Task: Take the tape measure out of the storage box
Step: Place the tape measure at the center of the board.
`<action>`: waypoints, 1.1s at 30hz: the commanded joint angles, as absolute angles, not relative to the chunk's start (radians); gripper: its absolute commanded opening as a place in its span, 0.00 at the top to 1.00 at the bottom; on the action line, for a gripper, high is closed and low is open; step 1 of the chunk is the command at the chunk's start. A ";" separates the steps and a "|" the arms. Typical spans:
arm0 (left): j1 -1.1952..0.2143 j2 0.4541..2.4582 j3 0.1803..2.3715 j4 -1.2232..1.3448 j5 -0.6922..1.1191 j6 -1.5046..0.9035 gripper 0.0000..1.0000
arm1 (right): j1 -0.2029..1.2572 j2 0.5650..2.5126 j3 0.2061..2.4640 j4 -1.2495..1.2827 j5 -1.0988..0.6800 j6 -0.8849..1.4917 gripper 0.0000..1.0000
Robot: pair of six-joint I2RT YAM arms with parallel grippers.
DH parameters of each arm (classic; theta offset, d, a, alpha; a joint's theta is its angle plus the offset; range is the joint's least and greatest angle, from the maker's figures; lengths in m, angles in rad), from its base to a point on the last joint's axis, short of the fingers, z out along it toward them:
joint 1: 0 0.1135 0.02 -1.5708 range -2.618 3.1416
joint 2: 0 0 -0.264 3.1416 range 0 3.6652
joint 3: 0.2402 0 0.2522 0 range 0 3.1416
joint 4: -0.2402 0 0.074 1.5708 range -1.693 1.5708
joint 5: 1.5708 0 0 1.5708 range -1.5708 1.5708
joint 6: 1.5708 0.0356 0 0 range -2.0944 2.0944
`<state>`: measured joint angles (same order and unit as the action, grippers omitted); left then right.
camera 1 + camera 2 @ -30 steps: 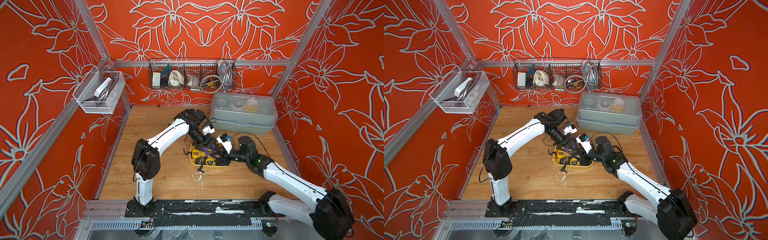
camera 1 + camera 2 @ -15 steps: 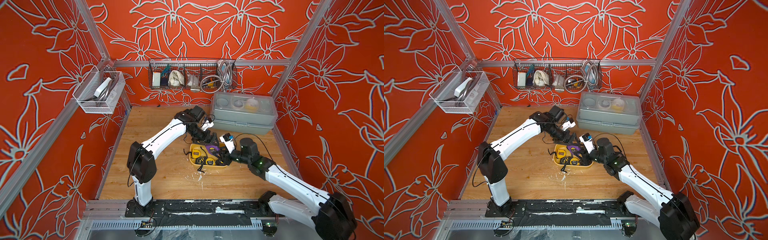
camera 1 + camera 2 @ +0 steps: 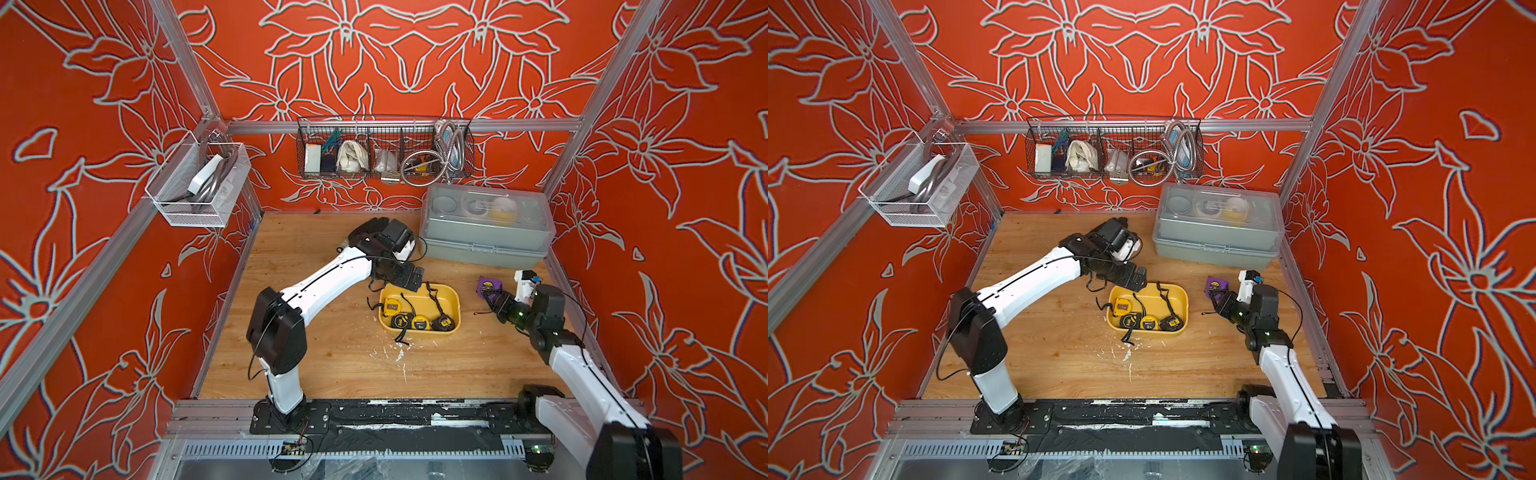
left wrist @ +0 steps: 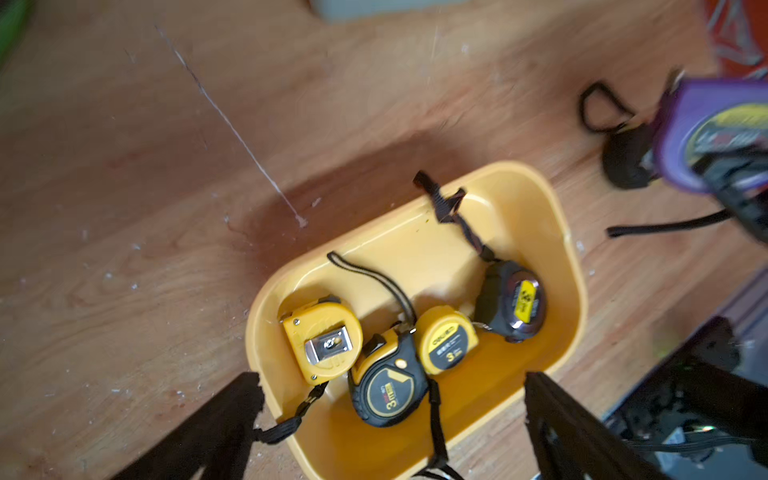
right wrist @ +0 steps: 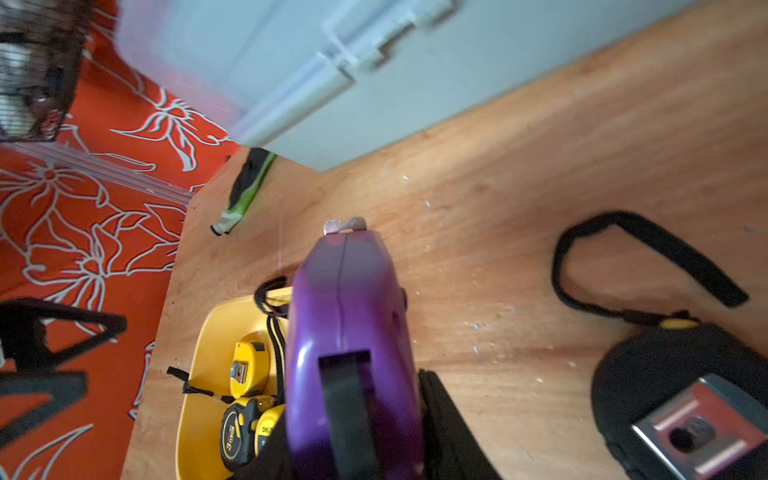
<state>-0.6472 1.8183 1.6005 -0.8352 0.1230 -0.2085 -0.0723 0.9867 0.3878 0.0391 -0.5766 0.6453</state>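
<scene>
The yellow storage box [image 3: 451,300] [image 3: 1179,297] sits mid-table with several tape measures in it, among them a yellow one with a metal clip [image 4: 320,340] and a black-and-yellow one [image 4: 388,390]. My right gripper [image 3: 495,297] [image 5: 353,415] is shut on a purple tape measure [image 3: 489,286] [image 3: 1217,285] [image 5: 345,316], held over the wood to the right of the box and outside it. My left gripper [image 3: 409,277] [image 4: 390,386] is open and empty, its fingers [image 4: 241,399] straddling the box's far left end from above.
A black tape measure [image 5: 681,399] with a looped strap lies on the wood beside the purple one. A grey lidded case [image 3: 486,228] stands at the back right. Wire baskets hang on the back wall [image 3: 384,149] and left wall [image 3: 199,183].
My right gripper has carried the purple tape measure from over the box to the right, off it. My left gripper has opened and drawn back to the box's far left end.
</scene>
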 commanded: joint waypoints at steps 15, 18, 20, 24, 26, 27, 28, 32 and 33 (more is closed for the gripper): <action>-0.684 1.990 1.591 -0.967 -0.012 -0.208 0.00 | -0.096 1.387 0.449 0.170 -0.722 0.710 0.87; -0.684 2.008 1.592 -0.967 0.000 -0.212 0.00 | -0.091 1.393 0.452 0.188 -0.716 0.722 0.74; -0.684 2.018 1.595 -0.968 0.000 -0.213 0.00 | -0.090 1.373 0.475 0.132 -0.689 0.699 0.58; -0.692 2.025 1.624 -1.000 -0.018 -0.224 0.00 | -0.087 1.193 0.497 0.040 -0.606 0.672 0.18; -0.704 2.006 1.637 -1.012 -0.043 -0.230 0.00 | -0.087 1.127 0.534 -0.027 -0.574 0.637 0.01; -0.713 1.993 1.647 -1.019 -0.063 -0.232 0.00 | -0.087 1.113 0.559 -0.071 -0.564 0.617 0.00; -0.721 1.983 1.657 -1.022 -0.073 -0.233 0.00 | -0.087 1.111 0.579 -0.108 -0.558 0.599 0.00; -0.761 1.984 1.717 -1.063 -0.092 -0.239 0.00 | -0.087 1.131 0.592 -0.161 -0.559 0.567 0.00; -0.770 1.993 1.730 -1.077 -0.098 -0.240 0.00 | -0.086 1.129 0.587 -0.161 -0.559 0.565 0.00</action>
<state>-0.7437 1.9820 1.6848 -1.0222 -0.0738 -0.2287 -0.0895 1.1183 0.5987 -0.0578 -0.5915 0.6094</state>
